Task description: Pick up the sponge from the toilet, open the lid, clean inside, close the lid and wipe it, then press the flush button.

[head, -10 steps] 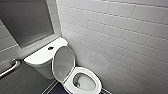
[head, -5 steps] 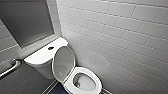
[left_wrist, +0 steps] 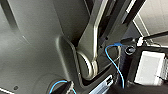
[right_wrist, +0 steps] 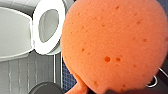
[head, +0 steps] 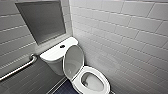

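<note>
I face a white toilet (head: 53,56) set in the corner of a room with pale tiled walls (head: 125,37). Its lid (head: 73,60) stands raised, leaning back against the tank. The oval seat (head: 105,80) is down around the open bowl. The flush button (head: 62,46), small, dark and round, sits in the middle of the flat tank top. Above the tank a dark rectangular panel (head: 41,21) is set into the wall. A metal grab bar (head: 18,68) runs along the wall beside the tank, on my left. A strip of dark blue floor (head: 65,88) shows at the foot of the bowl. The sponge (right_wrist: 112,42) is orange, porous and rounded, and it hangs very close to my right wrist camera. It is held up in the air in my right gripper (right_wrist: 125,90), whose jaws are closed on it. Beyond the sponge, in that same view, the raised lid and the white seat ring appear, well apart from it. Near my left wrist camera are grey panels of my own body and a thin blue cable (left_wrist: 113,62). I cannot tell whether my left gripper (left_wrist: 140,90) is open or closed.
</note>
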Robot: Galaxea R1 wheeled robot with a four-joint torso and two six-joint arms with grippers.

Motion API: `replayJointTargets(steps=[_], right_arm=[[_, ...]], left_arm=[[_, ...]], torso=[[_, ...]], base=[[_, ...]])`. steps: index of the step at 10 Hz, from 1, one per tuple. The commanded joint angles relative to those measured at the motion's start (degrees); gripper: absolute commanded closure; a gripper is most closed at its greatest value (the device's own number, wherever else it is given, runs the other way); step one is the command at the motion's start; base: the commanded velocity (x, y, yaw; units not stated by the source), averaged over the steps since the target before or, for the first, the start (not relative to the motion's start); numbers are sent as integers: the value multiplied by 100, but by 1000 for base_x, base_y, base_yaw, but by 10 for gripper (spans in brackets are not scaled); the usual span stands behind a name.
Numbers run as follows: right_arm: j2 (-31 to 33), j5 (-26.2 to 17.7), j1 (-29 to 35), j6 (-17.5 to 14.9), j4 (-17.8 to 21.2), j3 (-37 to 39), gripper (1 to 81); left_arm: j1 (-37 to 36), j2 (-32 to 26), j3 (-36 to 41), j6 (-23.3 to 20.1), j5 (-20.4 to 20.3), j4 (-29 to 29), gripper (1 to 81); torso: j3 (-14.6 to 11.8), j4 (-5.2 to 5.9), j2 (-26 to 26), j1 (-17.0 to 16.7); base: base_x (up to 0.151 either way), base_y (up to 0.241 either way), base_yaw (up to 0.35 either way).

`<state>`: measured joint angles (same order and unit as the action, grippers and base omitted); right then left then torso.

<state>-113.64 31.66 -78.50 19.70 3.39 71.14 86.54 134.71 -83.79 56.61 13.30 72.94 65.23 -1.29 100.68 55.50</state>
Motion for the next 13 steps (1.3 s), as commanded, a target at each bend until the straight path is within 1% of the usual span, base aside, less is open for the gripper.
replayJointTargets(steps=[1, 2, 3, 4, 5, 7, 9, 11, 13], right_arm=[[445, -826, 1145, 411, -84, -286, 811], [445, -1117, 1558, 526, -84, -286, 811], [357, -1390, 1953, 632, -111, -225, 811], [243, -1635, 2270, 632, -110, -76, 811], [146, -1837, 2569, 640, -102, 73, 811], [6, -2348, 3176, 649, 56, 399, 811], [-205, -2752, 3590, 649, 153, 618, 811], [-346, -2823, 3538, 649, 206, 839, 811], [-364, -2849, 3502, 641, 144, 961, 811]], left_arm=[[51, -67, 170, -45, 129, 45, 10], [122, 13, 82, -45, 120, 36, 10], [210, 144, -129, -45, 103, 36, 10], [271, 311, -392, -45, 103, 28, 10], [324, 469, -594, -45, 102, 28, 10], [412, 699, -876, -45, 103, 10, 10], [439, 865, -1122, -28, 103, -25, 10], [439, 980, -1315, -28, 103, -25, 10], [439, 1050, -1412, -19, 103, -17, 10]], torso=[[0, 442, 0, 0], [0, 185, 0, 0], [0, 338, 0, 0], [0, 419, 0, 0], [0, 423, 0, 0], [0, 419, 0, 0], [2, 419, 0, 0], [2, 419, 0, 0], [2, 419, 0, 0]], base=[[0, 0, 0], [0, 0, 0], [0, 0, 0], [0, 0, 0], [0, 0, 0], [0, 0, 0], [0, 0, 0], [0, 0, 0], [0, 0, 0]])
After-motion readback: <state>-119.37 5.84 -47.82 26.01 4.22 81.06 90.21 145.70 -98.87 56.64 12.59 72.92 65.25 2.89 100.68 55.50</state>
